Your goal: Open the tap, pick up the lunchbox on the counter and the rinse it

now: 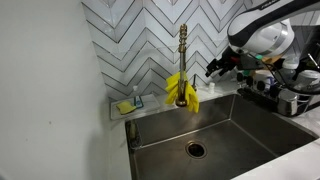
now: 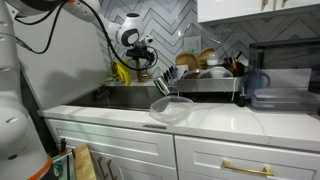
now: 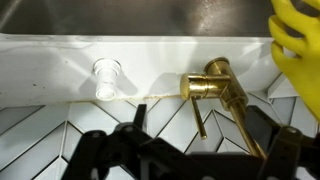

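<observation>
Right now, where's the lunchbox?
In an exterior view, the lunchbox sits on the counter, by the near corner of the sink, just in front of the dish rack.

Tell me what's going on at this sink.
A robot arm is working at the sink. Its end effector hangs open and empty beside the brass tap, near the tiled wall, and I can't tell whether it is touching the tap. Yellow gloves are draped over the tap's lower part, and no water can be seen running into the sink. The translucent lunchbox sits untouched on the white counter.
</observation>
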